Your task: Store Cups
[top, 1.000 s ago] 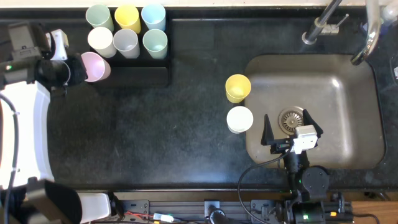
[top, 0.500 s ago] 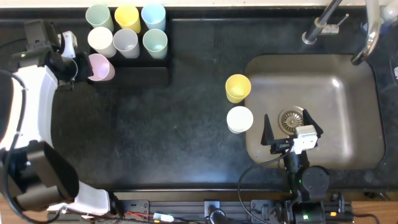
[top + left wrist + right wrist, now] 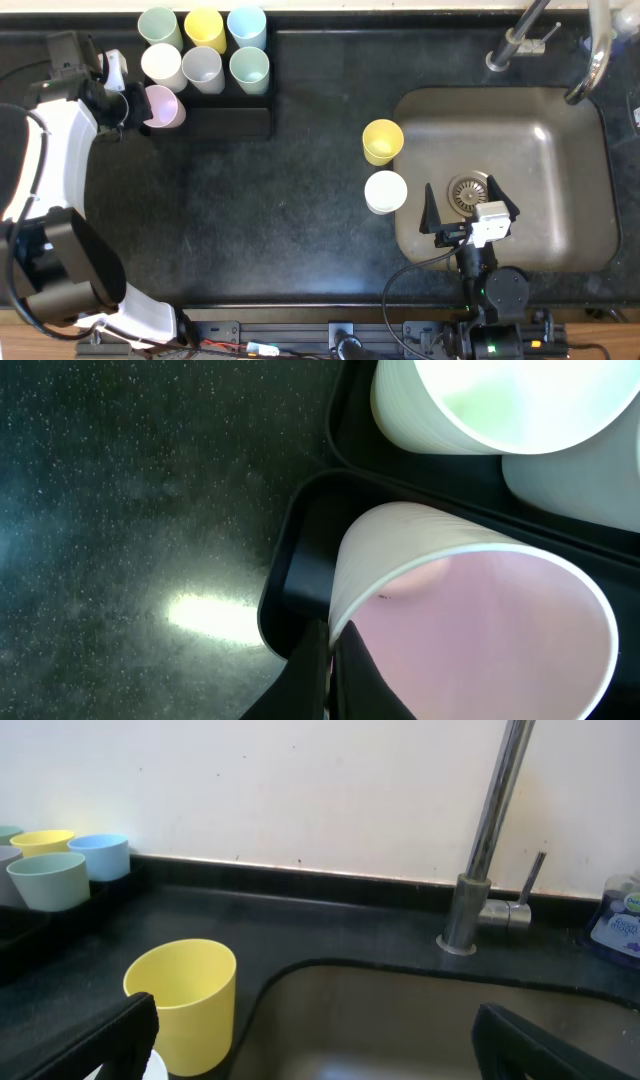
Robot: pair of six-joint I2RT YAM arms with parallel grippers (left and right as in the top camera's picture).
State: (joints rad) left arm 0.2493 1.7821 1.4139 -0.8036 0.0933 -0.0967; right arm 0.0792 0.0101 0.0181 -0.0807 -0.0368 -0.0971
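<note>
ok so the left hand (image 3: 125,108) is pinched shut on the rim of the pink cup (image 3: 470,610), one finger inside the wall and one outside. The cup's tipped over a bit, mouth pointing toward the hand, and it's sitting in the corner slot of the black rack (image 3: 235,122) closest to that hand. Can't tell if it's bottomed out in there. Just past it, the other cups (image 3: 203,68) stand upright in their slots.

The right hand (image 3: 470,205) has its fingers spread wide with nothing in them, over the sink (image 3: 560,130). The yellow cup (image 3: 382,141) stands on the table (image 3: 250,220) ahead of that hand and off to its left, right by the sink edge. The white cup (image 3: 385,191) is just beside the yellow one, nearer the hand. The tap (image 3: 490,840) is further ahead.
</note>
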